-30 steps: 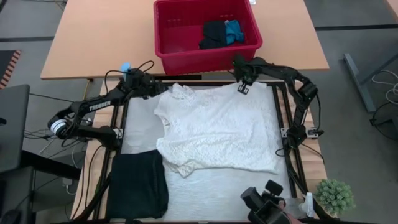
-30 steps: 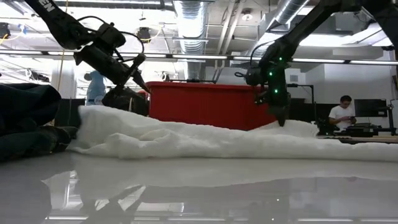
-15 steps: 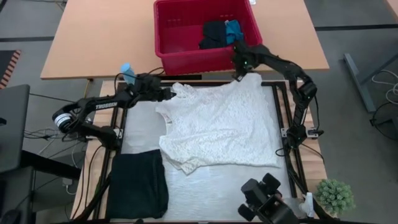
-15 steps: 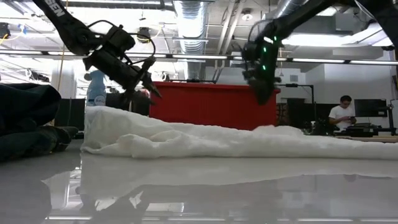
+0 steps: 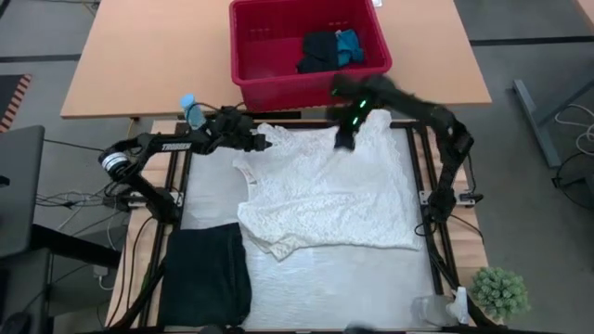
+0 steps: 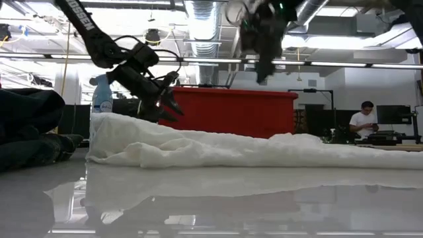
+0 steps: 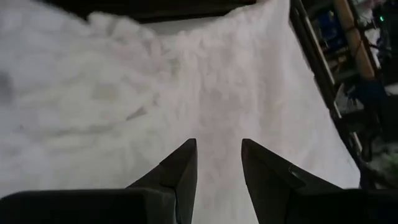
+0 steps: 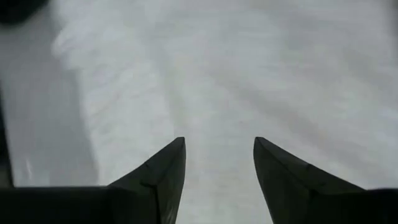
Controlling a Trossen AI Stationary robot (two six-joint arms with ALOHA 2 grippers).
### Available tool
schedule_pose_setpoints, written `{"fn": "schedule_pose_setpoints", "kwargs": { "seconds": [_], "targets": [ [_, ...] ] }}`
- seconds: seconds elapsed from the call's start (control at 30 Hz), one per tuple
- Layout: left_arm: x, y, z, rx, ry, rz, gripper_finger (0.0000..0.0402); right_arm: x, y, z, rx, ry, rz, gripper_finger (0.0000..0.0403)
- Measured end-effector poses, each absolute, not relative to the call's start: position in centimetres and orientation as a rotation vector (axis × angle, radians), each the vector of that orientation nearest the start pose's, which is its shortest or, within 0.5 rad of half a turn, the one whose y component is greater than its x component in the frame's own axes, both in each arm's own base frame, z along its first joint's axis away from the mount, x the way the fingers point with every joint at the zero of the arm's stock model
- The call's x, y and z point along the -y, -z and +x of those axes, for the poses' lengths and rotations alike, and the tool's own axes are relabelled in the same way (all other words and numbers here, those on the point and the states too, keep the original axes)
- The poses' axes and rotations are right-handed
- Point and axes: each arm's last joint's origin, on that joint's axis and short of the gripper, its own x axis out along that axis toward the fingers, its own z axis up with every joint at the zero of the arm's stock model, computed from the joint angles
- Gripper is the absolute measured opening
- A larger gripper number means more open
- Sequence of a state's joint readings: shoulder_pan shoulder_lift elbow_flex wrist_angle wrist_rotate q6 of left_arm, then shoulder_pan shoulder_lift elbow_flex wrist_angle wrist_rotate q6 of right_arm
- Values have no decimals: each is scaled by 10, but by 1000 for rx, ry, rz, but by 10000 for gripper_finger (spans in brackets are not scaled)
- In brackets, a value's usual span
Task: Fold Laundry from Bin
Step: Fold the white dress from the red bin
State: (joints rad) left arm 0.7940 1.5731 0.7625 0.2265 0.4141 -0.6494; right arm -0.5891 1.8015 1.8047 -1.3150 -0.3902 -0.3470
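The white crinkled garment [image 5: 325, 190] lies spread flat across the table's middle. The red bin [image 5: 278, 91] stands beyond the far edge, with a black item [image 5: 318, 51] and a blue one [image 5: 349, 44] in it. A folded black garment [image 5: 206, 274] lies at the near left. My left gripper [image 5: 263, 144] hovers open just over the white garment's far left corner, its fingers [image 7: 186, 155] slanting down with only cloth below them. My right gripper [image 5: 343, 139] is open and raised well above the garment's far edge [image 6: 264, 69], with nothing between its fingers [image 8: 171, 162].
A clear bottle with a blue cap [image 5: 192, 111] stands at the far left beside my left arm. A small green plant [image 5: 499, 292] sits at the near right corner. Black frame rails [image 5: 436, 232] run along the table's sides. A person [image 6: 363, 122] sits far behind.
My right gripper has lifted off the white garment's far right corner, risen high and swung toward the table's left along the far edge, tipping downward. That corner now lies a little nearer the bin. My left gripper has moved right and down toward the garment's far left corner.
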Motion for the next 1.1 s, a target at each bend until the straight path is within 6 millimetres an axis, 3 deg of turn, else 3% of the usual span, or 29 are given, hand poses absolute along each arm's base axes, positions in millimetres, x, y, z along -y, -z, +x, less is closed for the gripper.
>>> {"fn": "schedule_pose_setpoints", "kwargs": {
  "seconds": [0.23, 0.47, 0.73, 0.93, 1.1],
  "targets": [
    [-226, -181, 239, -490, -476, -910, 114, 75, -324, 357, -1143, -275, 5, 210],
    [-217, -200, 223, -747, -412, -719, 114, 6, -328, 381, -1010, -235, -94, 210],
    [-191, -225, 215, -831, -397, -525, 114, -50, -287, 393, -910, -230, -84, 210],
    [-184, -227, 212, -877, -386, -473, 114, -96, -254, 391, -788, -154, -202, 210],
    [-182, -226, 210, -912, -369, -473, 114, -122, -245, 386, -734, -162, -250, 210]
  ]
}}
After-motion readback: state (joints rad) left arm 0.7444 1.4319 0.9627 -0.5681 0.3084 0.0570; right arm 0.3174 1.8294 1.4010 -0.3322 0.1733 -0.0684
